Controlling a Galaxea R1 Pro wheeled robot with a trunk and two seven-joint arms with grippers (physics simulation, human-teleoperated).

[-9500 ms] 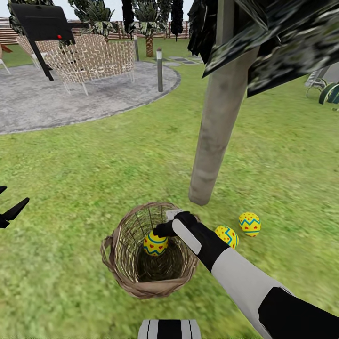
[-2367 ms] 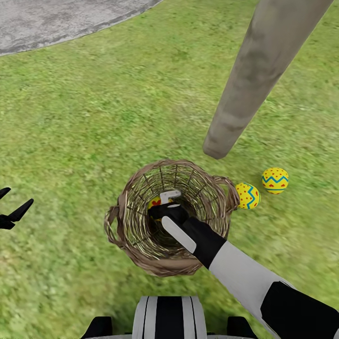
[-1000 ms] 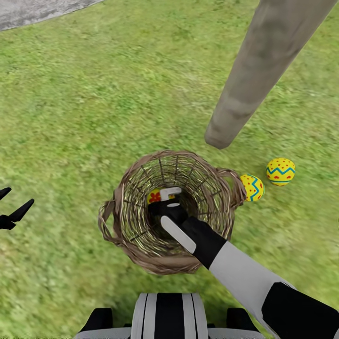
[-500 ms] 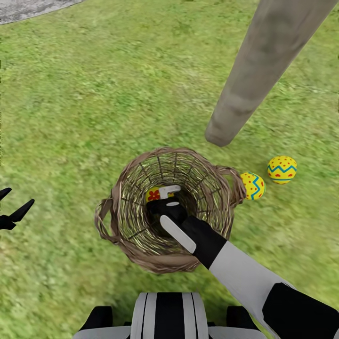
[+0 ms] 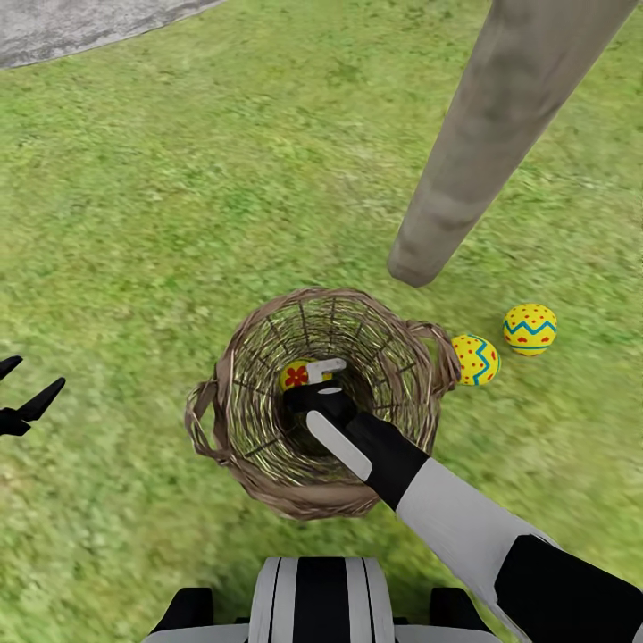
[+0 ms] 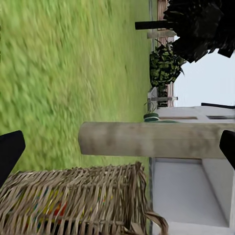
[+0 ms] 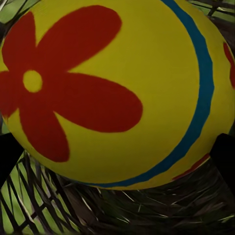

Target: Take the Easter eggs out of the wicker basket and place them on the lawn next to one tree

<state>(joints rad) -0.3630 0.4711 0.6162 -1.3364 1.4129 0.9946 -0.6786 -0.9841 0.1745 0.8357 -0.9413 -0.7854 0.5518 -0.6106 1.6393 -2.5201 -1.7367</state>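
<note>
The wicker basket (image 5: 234,420) stands on the lawn (image 5: 179,205) in front of me, and its woven wall (image 6: 73,200) also shows in the left wrist view. One Easter egg (image 5: 297,373) lies inside it, red flower up. My right gripper (image 5: 321,382) reaches down into the basket right at this egg. In the right wrist view the egg (image 7: 117,93) sits very close, with a dark finger (image 7: 7,159) at each side, spread wide and open. Two more eggs (image 5: 476,359) (image 5: 530,329) rest on the grass beside the tree (image 5: 473,152). My left gripper (image 5: 22,402) hangs open, well left of the basket.
The trunk's base (image 5: 413,264) meets the grass just beyond the basket. A grey paved patch (image 5: 80,27) lies at the far left. The left wrist view shows the trunk (image 6: 147,139), a white house (image 6: 186,196) and dark bushes (image 6: 164,66). My base (image 5: 317,603) is close behind the basket.
The head view has tilted down since the oldest frame. My right gripper has sunk deeper into the basket, and the egg there now shows its red flower. In the last second almost nothing moved.
</note>
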